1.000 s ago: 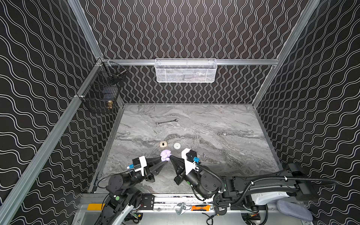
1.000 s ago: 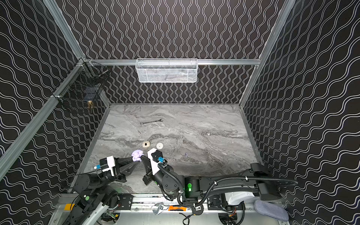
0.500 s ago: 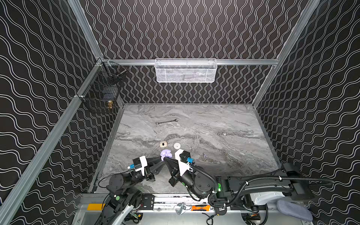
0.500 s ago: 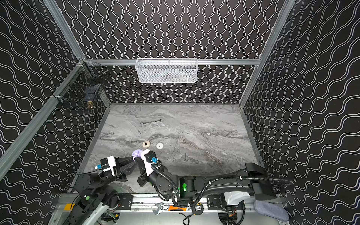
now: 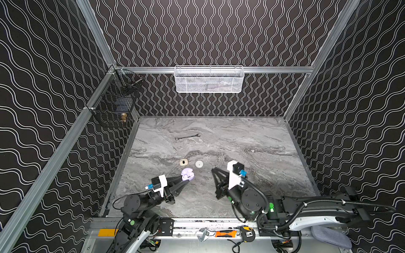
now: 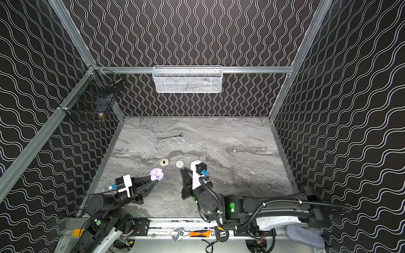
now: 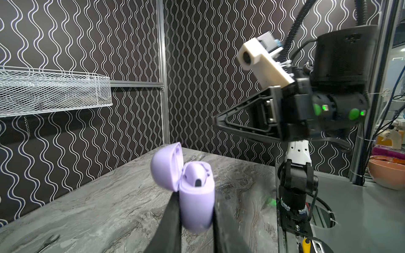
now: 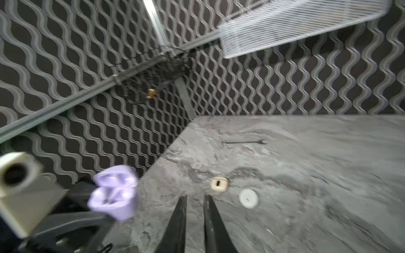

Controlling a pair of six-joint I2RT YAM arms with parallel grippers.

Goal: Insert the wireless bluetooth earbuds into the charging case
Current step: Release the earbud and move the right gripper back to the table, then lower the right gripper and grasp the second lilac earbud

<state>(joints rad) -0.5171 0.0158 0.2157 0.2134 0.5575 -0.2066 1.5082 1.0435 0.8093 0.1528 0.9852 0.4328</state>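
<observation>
The lavender charging case (image 5: 187,174) (image 6: 156,174) hangs high above the table with its lid tipped open. My left gripper (image 5: 185,179) (image 7: 195,195) is shut on the lower body of the charging case (image 7: 196,203). A lavender earbud (image 7: 197,174) sits in a well of the case; in the right wrist view the case (image 8: 114,197) is blurred. My right gripper (image 5: 213,170) (image 6: 183,169) (image 8: 195,197) stands to the right of the case and apart from it. Its jaws are narrowly open, with only table between them.
A cream case (image 5: 183,162) and a white round case (image 5: 199,164) lie just behind the grippers. A wrench (image 5: 187,137) lies farther back. A white mesh basket (image 5: 208,80) hangs on the back wall and a black wire basket (image 5: 114,103) on the left wall.
My right gripper has pulled away from the lavender case, swung to the right, and its jaws have parted a little. The left gripper and the case have stayed put.
</observation>
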